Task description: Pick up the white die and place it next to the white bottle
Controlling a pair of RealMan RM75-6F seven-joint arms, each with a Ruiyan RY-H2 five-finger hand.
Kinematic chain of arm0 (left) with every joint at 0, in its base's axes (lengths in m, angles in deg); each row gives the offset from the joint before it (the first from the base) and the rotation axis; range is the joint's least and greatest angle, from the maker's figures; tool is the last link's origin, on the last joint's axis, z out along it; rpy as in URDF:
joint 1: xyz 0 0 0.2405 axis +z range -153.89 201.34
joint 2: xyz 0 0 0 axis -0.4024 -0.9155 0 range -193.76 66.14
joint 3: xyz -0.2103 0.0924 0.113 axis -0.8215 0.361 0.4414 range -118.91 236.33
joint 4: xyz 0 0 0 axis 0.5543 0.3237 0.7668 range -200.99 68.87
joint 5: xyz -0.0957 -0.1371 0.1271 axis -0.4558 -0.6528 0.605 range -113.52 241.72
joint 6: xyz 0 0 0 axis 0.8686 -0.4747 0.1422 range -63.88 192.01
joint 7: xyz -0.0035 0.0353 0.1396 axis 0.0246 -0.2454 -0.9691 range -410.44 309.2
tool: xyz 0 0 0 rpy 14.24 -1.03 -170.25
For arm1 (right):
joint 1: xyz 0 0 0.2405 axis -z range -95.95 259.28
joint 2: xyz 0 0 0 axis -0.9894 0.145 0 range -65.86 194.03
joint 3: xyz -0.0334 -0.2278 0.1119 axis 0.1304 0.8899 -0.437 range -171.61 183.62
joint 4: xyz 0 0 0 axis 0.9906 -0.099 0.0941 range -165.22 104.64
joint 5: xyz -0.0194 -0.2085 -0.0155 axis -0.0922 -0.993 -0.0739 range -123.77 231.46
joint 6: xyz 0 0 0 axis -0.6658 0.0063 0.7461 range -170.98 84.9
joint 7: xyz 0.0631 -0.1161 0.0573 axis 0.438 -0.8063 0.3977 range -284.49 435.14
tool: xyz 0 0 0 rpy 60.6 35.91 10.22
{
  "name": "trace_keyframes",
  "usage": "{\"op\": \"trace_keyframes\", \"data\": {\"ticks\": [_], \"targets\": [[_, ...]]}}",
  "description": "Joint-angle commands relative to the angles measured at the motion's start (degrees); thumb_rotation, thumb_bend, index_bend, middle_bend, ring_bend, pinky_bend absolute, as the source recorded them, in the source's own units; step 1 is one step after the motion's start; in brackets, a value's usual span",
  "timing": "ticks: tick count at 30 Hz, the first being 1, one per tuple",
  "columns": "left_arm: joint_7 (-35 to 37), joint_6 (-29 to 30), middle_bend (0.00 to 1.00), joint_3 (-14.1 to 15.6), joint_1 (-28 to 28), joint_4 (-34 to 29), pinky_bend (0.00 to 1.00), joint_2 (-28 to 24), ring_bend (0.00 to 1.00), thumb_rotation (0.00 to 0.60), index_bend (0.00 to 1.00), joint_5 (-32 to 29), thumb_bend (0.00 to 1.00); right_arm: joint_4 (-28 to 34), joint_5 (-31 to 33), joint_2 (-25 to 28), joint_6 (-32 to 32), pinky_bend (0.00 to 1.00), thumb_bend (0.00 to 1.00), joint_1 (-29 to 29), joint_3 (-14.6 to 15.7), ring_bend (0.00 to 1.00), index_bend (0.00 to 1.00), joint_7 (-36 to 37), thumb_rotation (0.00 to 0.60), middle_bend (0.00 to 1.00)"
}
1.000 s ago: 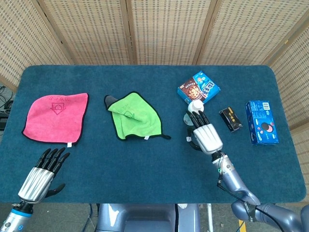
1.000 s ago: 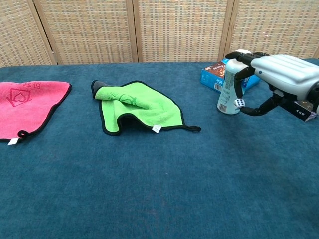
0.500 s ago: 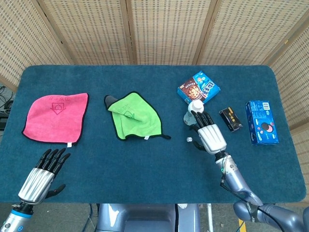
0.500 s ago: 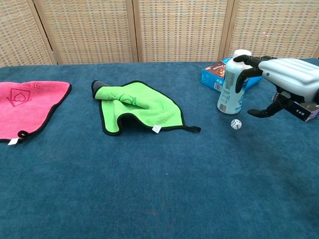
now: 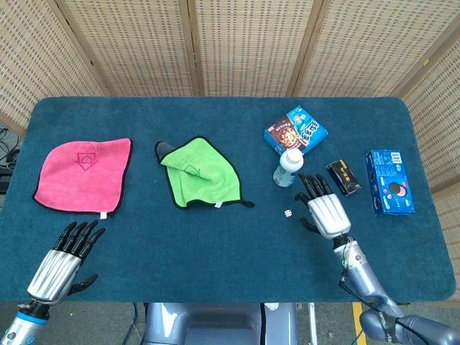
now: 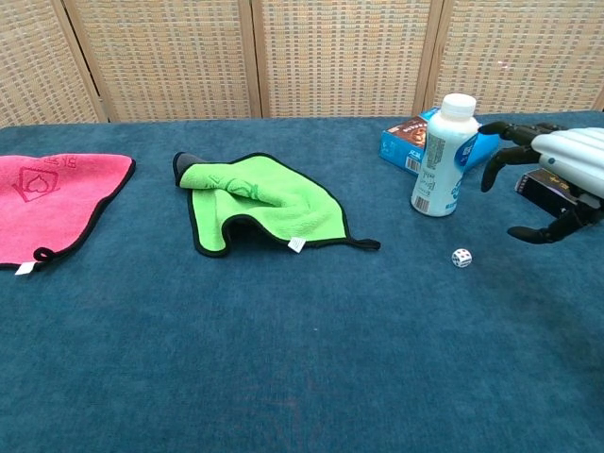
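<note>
The white die (image 5: 287,213) (image 6: 461,258) lies on the blue table, a short way in front of the upright white bottle (image 5: 289,167) (image 6: 440,157). My right hand (image 5: 327,211) (image 6: 559,177) hovers to the right of the die, fingers spread and holding nothing. My left hand (image 5: 65,256) hovers open near the front left edge of the table, seen only in the head view.
A green cloth (image 5: 198,172) lies mid-table and a pink cloth (image 5: 83,174) at the left. Behind the bottle sits a blue snack box (image 5: 295,131). A small black box (image 5: 343,177) and a blue cookie pack (image 5: 389,181) lie at the right.
My right hand let go of the die by the bottle and drew back toward the right and front. The die dropped to the table and rolled a little forward. The left hand stayed still.
</note>
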Motion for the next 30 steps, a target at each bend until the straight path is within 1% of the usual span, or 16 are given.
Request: {"op": "trace_keyframes", "data": {"ticks": [1, 3, 6, 8, 10, 18, 25, 30], "targets": [[-0.1, 0.0, 0.00, -0.1, 0.0, 0.1, 0.00, 0.0, 0.00, 0.600, 0.00, -0.2, 0.21, 2.3, -0.7, 2.3, 2.7, 0.00, 0.31, 2.5, 1.5, 0.00, 0.29, -0.5, 0.600, 0.00], [-0.2, -0.2, 0.00, -0.1, 0.0, 0.1, 0.00, 0.1, 0.00, 0.600, 0.00, -0.3, 0.21, 3.4, -1.1, 3.5, 4.6, 0.00, 0.31, 4.0, 2.1, 0.00, 0.27, -0.2, 0.600, 0.00], [-0.4, -0.3, 0.00, -0.1, 0.0, 0.1, 0.00, 0.2, 0.00, 0.600, 0.00, -0.3, 0.21, 4.3, -1.9, 5.4, 7.8, 0.00, 0.28, 6.6, 3.1, 0.00, 0.25, 1.0, 0.600, 0.00], [-0.8, -0.4, 0.00, 0.0, 0.0, 0.2, 0.00, 0.4, 0.00, 0.600, 0.00, -0.2, 0.21, 3.6, -2.8, 7.3, 11.3, 0.00, 0.26, 9.6, 4.5, 0.00, 0.24, 1.4, 0.600, 0.00], [-1.0, -0.5, 0.00, 0.0, 0.0, 0.3, 0.00, 0.6, 0.00, 0.600, 0.00, -0.2, 0.21, 2.3, -3.3, 8.0, 13.8, 0.00, 0.26, 12.0, 5.5, 0.00, 0.24, 3.2, 0.600, 0.00], [-1.0, 0.3, 0.00, -0.4, 0.3, 0.6, 0.00, 1.0, 0.00, 0.600, 0.00, -0.5, 0.21, -0.1, -4.9, 9.1, 19.0, 0.00, 0.26, 17.1, 7.1, 0.00, 0.20, 6.3, 0.600, 0.00], [-0.3, 0.6, 0.00, -1.0, 0.3, 1.4, 0.00, 1.2, 0.00, 0.600, 0.00, -1.2, 0.21, 0.3, -5.7, 10.6, 20.7, 0.00, 0.26, 19.5, 7.6, 0.00, 0.18, 7.1, 0.600, 0.00], [0.1, 1.2, 0.00, -1.8, 0.4, 1.6, 0.00, 0.9, 0.00, 0.600, 0.00, -2.2, 0.21, 0.8, -6.1, 11.1, 20.8, 0.00, 0.26, 19.8, 6.8, 0.00, 0.18, 8.0, 0.600, 0.00]]}}
